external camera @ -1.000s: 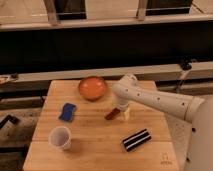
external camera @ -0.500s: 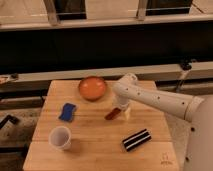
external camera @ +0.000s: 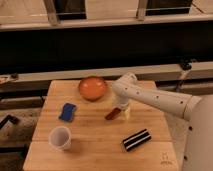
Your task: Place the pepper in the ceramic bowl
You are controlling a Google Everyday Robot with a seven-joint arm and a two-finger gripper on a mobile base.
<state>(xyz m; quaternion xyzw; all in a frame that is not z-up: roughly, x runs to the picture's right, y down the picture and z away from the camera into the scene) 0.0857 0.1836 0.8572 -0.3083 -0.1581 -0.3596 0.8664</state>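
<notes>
The pepper (external camera: 112, 114) is a small slim dark-red piece lying on the wooden table (external camera: 90, 130), below and to the right of the ceramic bowl (external camera: 93, 87). The bowl is round, shallow and orange, and stands at the back middle of the table with nothing in it. My gripper (external camera: 120, 111) hangs down from the white arm (external camera: 155, 98) and sits right at the pepper's right end, low over the table. The arm reaches in from the right.
A blue sponge (external camera: 68, 111) lies left of the pepper. A translucent white cup (external camera: 60, 137) stands at the front left. A black-and-white striped block (external camera: 137, 139) lies at the front right. A dark wall and ledge run behind the table.
</notes>
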